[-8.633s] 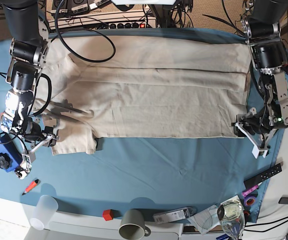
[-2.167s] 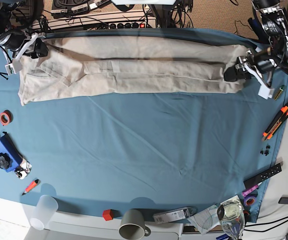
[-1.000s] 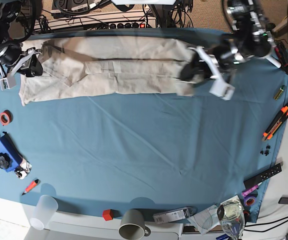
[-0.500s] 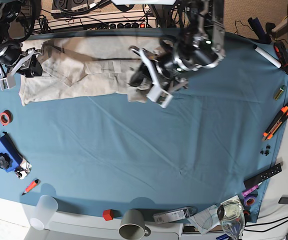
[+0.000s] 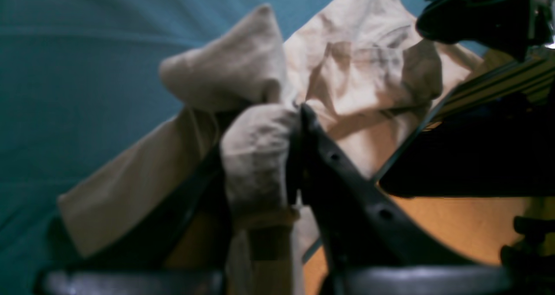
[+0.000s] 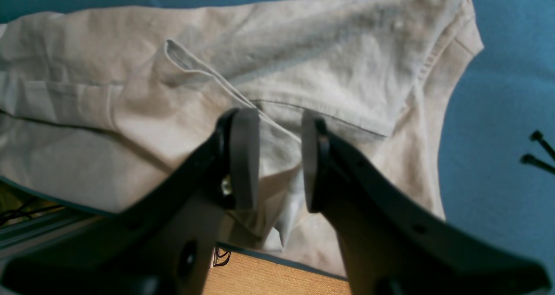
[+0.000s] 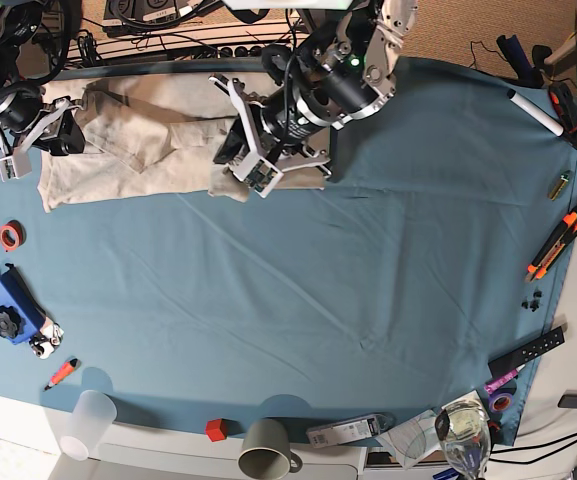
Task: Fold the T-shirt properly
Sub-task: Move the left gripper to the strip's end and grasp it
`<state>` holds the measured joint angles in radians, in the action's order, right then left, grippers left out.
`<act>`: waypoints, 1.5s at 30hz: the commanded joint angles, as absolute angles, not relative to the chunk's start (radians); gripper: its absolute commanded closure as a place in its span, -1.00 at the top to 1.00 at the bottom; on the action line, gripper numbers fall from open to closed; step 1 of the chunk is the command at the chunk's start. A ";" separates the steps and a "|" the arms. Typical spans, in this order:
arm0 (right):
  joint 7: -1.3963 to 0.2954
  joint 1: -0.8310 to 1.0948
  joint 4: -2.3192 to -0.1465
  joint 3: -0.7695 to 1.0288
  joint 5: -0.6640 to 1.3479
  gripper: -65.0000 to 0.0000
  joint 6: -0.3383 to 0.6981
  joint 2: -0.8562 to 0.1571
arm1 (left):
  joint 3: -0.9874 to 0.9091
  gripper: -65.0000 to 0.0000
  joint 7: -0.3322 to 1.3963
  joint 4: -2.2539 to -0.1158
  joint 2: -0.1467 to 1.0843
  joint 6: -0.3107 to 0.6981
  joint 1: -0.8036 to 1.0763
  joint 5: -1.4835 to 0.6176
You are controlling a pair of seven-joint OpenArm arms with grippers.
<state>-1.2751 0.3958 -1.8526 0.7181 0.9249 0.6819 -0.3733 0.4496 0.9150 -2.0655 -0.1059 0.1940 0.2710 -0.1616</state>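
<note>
At table's far edge, left claw [image 7: 234, 160] grips T-shirt [image 7: 138, 140] hem.

The T-shirt [image 7: 138, 140] lies along the worktop's [image 7: 368, 280] far edge toward the base view's left, with the right end effector [image 7: 43, 125] at its left end, the left end effector [image 7: 243, 160] at its right end, and a cup [image 7: 265, 450] at the near edge.

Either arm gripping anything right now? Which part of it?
The left gripper is shut on a bunched end of the T-shirt, opposite the collar. The right gripper has its fingers apart around a shirt fold near the collar; a pinch cannot be told.
</note>
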 commanded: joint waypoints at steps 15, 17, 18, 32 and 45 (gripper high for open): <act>-1.245 0.393 -1.868 0.728 0.941 -0.47 0.688 -0.393 | 0.456 -1.00 0.853 -1.960 -0.155 0.199 0.224 -0.187; -1.244 0.393 -1.868 0.728 0.941 -0.47 0.688 -0.393 | 0.456 -1.00 0.851 -1.959 -0.155 0.202 0.224 -0.196; -1.244 0.393 -1.868 0.728 0.941 -0.47 0.688 -0.393 | 0.456 -1.00 0.844 -1.959 -0.155 0.212 0.224 -0.208; -1.240 0.384 -1.868 0.728 0.933 -0.47 0.688 -0.393 | 0.456 -0.02 0.801 -1.974 -0.157 0.259 0.224 -0.247; -1.215 0.360 -1.868 0.728 0.915 -0.47 0.688 -0.394 | 0.456 -1.00 1.010 -2.107 -0.149 0.259 0.333 -0.169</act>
<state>-1.2369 0.3645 -1.8526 0.7181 0.9024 0.6823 -0.3737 0.4389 1.0336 -2.0998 -0.1322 0.2569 0.3035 -0.1539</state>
